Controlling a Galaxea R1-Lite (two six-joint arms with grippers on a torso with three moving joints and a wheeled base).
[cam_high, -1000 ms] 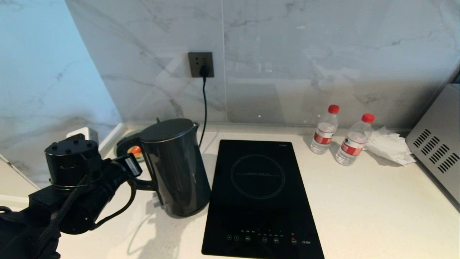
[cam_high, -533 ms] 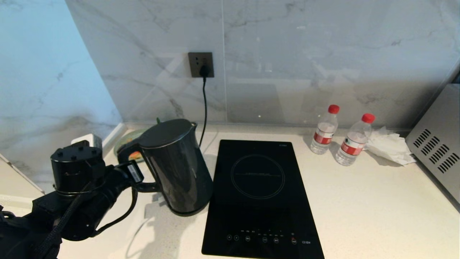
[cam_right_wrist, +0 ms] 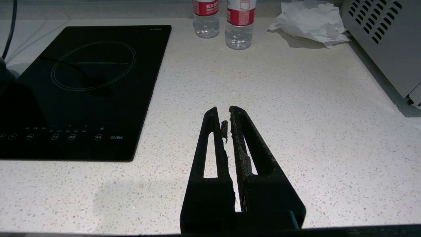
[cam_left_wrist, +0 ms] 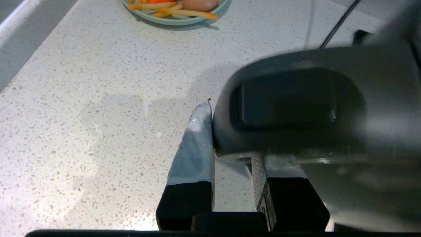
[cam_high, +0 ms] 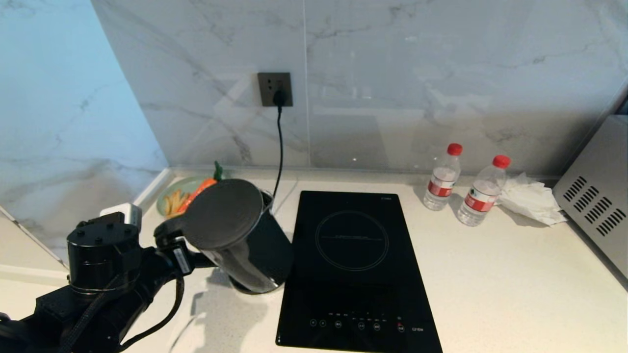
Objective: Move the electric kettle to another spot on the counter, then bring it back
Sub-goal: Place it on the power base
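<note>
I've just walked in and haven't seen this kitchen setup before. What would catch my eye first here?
The electric kettle, tilted with its lid facing the camera, held by its handle in the left gripper beside the black induction hob on the counter. Next, two red-capped water bottles by crumpled tissue at the back right, and a plate of food behind the kettle.

"C21EW" is printed in white on the black induction hob, at about 5 o'clock of its ring; the water bottles' red labels bear white characters too small to read.
</note>
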